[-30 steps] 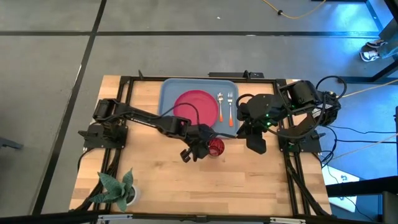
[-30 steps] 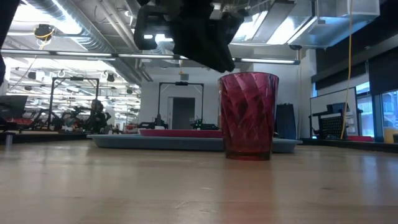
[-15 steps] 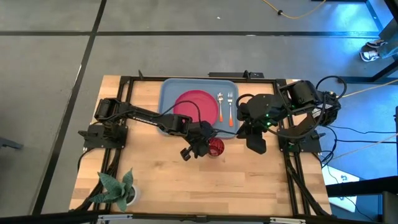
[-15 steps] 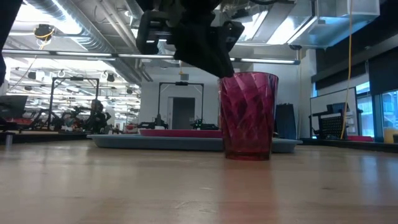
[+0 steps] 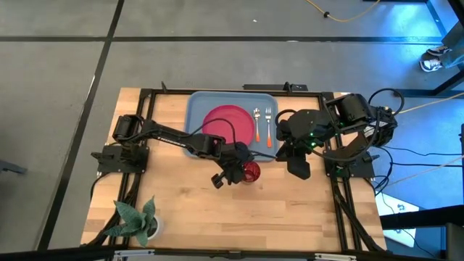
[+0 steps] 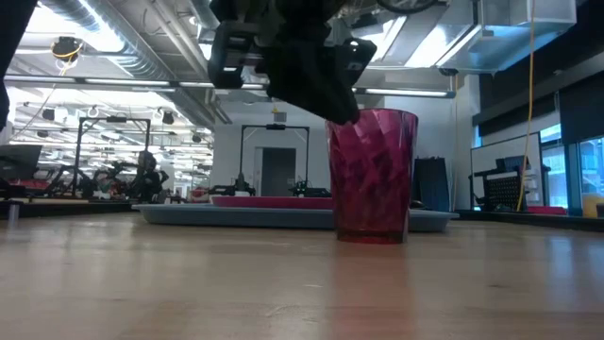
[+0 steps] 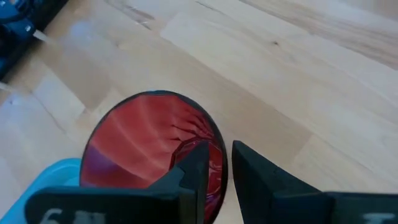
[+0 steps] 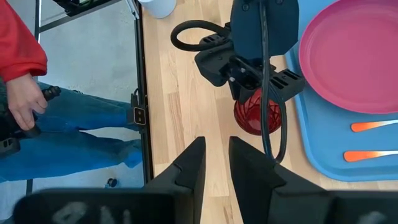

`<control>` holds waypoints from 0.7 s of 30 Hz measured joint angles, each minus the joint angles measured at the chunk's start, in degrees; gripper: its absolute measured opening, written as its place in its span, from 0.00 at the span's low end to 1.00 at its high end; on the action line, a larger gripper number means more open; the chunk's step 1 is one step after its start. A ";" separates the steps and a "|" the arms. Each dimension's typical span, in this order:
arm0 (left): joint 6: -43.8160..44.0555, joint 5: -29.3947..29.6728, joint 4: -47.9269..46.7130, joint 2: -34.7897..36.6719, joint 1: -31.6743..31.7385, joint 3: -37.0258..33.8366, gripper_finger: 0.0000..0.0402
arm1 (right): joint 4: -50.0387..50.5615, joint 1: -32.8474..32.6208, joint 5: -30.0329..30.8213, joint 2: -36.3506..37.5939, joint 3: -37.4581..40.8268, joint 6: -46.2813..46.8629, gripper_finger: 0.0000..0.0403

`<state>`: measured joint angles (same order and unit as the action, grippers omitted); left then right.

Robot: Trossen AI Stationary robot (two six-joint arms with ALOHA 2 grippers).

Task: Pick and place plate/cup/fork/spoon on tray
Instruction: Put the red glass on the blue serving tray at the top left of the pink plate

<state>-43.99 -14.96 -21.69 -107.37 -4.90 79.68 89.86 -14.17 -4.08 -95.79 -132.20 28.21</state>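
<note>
Presently, left gripper: jaws straddle the rim of the cup, one finger inside, one outside, not yet pinching the wall. Right gripper: idle, right of the cup, jaws narrowly parted, empty. Cup: upright on the wood, just near of the tray; not yet placed. Plate, spoon, fork: already on the tray. Potted plant: near-left corner, no obstruction.

Dark-red cup upright on wood; plate, fork, spoon on tray
</note>
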 joint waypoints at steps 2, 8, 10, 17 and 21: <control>-0.02 0.00 0.03 0.00 0.17 0.00 0.16 | 0.00 0.00 0.00 0.00 0.00 0.00 0.19; -0.06 0.22 -0.02 0.00 0.30 0.00 0.14 | 0.00 0.00 0.00 0.00 0.00 0.00 0.19; -0.08 0.22 -0.03 0.00 0.30 0.00 0.14 | 0.00 0.00 0.00 0.00 0.00 0.00 0.19; 0.41 0.23 -0.08 -0.47 0.30 0.04 0.13 | 0.00 0.00 0.00 0.00 0.00 0.02 0.19; 3.45 -1.10 -1.13 -1.39 0.48 -0.03 0.13 | -0.04 0.00 0.00 0.02 0.00 0.02 0.19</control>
<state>-40.55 -16.05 -22.82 -108.76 -4.42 79.65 89.83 -14.17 -4.08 -95.77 -132.20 28.23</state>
